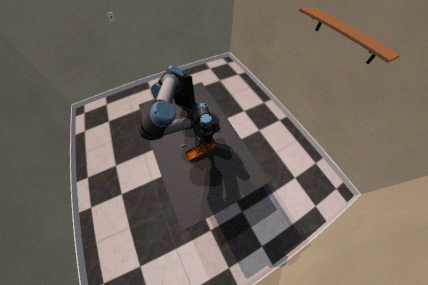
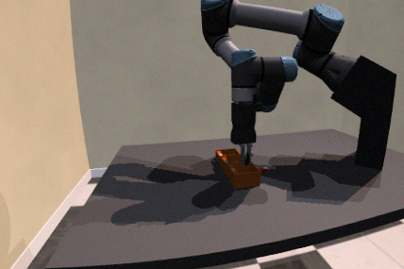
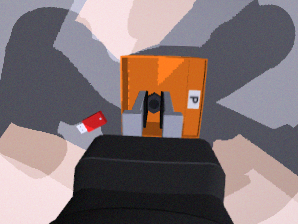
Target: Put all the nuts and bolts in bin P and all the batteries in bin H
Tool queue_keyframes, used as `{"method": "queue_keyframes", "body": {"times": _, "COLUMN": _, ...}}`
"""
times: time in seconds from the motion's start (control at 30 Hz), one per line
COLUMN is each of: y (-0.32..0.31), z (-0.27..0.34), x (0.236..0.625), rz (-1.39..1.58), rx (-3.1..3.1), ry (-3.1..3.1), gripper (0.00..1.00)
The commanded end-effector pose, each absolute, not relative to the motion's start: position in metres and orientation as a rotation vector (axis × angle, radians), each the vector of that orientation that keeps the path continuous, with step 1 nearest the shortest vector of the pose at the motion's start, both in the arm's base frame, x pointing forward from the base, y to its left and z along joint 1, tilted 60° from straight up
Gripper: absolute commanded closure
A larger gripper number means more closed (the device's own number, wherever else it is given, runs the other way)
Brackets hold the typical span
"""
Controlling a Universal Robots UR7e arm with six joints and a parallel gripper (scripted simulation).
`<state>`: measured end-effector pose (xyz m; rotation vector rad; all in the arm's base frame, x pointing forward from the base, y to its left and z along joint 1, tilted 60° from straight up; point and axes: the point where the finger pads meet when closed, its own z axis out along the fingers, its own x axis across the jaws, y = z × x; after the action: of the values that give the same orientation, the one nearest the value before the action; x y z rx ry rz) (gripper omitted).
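The orange box of joined bins [image 1: 193, 155] [image 2: 246, 181] stands on the table. In the wrist view its bin marked P [image 3: 204, 82] lies under the fingers, and the P label is right of them. The bin marked H is hidden there behind the gripper body. My gripper [image 2: 245, 159] [image 3: 154, 102] points down over the near end of the box in the exterior view. It is shut on a dark hexagonal-headed bolt [image 3: 154, 102], seen end-on between the fingertips. No battery can be made out in these frames.
A red USB stick [image 3: 94, 122] [image 2: 263, 170] with a pale metal plug lies on the table [image 1: 175, 198] [image 2: 156, 243] beside the box, on the robot-base side. The arm's shadows fall across the table. A wooden shelf [image 1: 350, 33] hangs on the wall, far off.
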<state>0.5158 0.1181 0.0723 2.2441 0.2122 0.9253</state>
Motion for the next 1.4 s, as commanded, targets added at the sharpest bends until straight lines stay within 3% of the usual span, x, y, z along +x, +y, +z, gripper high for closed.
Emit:
{"method": "queue_keyframes", "body": {"times": 0.0, "y": 0.113, "z": 0.067, "x": 0.523, "rz": 0.927, "rx": 2.244, "ry": 0.213, "gripper": 0.66}}
{"method": "queue_keyframes", "body": {"times": 1.13, "y": 0.096, "z": 0.052, "x": 0.544, "rz": 0.926, "rx": 2.244, "ry": 0.213, "gripper": 0.66}}
{"method": "queue_keyframes", "body": {"times": 1.17, "y": 0.096, "z": 0.052, "x": 0.544, "rz": 0.926, "rx": 2.244, "ry": 0.213, "gripper": 0.36}}
{"method": "queue_keyframes", "body": {"times": 1.37, "y": 0.096, "z": 0.052, "x": 0.544, "rz": 0.926, "rx": 2.244, "ry": 0.213, "gripper": 0.36}}
